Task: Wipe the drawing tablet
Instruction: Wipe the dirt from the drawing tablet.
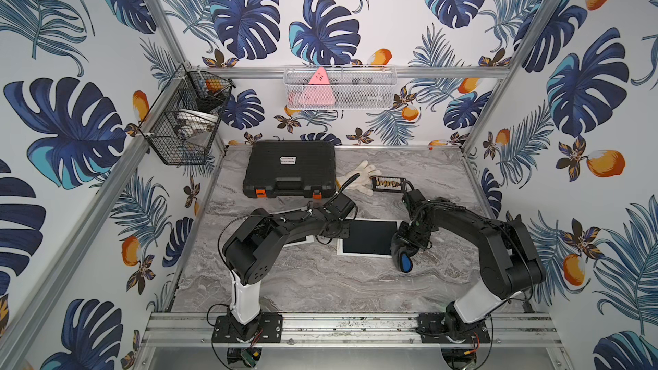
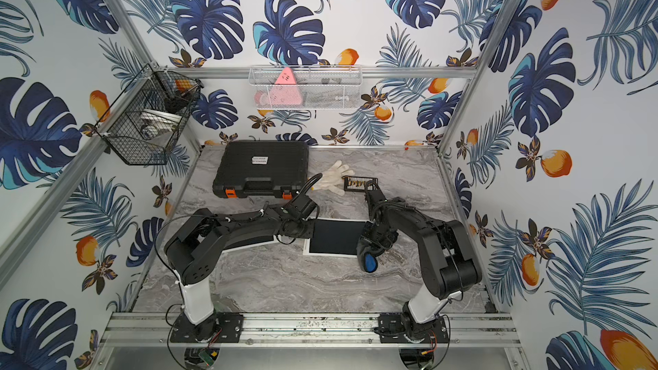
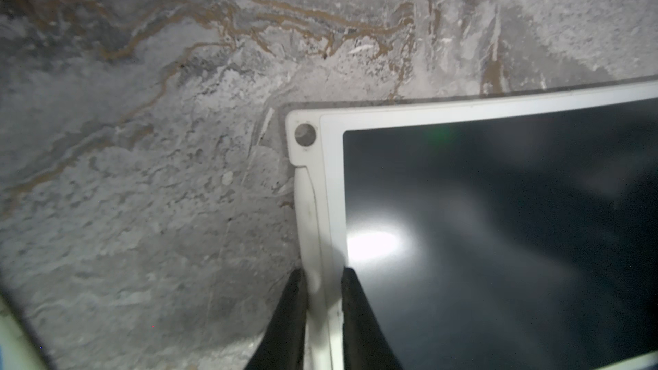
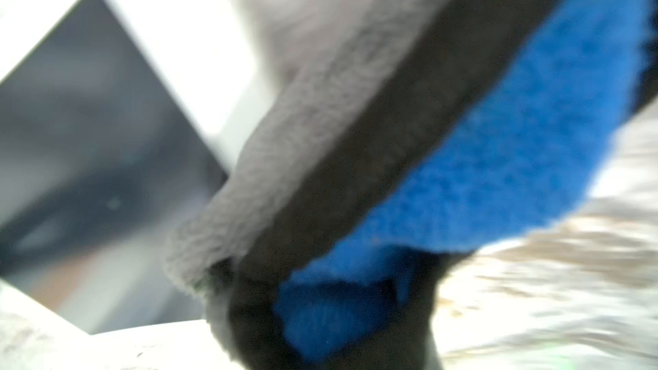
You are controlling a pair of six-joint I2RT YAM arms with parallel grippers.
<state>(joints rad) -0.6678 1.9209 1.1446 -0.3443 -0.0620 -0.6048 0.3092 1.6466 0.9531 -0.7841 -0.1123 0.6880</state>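
Wire basket on left wall: white and black items, can't ID. Case closed, label unreadable. Mesh basket on back rail: pink triangle, rest unclear. Tablet flat mid-counter; left pincer partly open, straddling its white frame edge. Right pincer closed on cloth, tips buried in it, at tablet's right edge. Right wrist view blurred.
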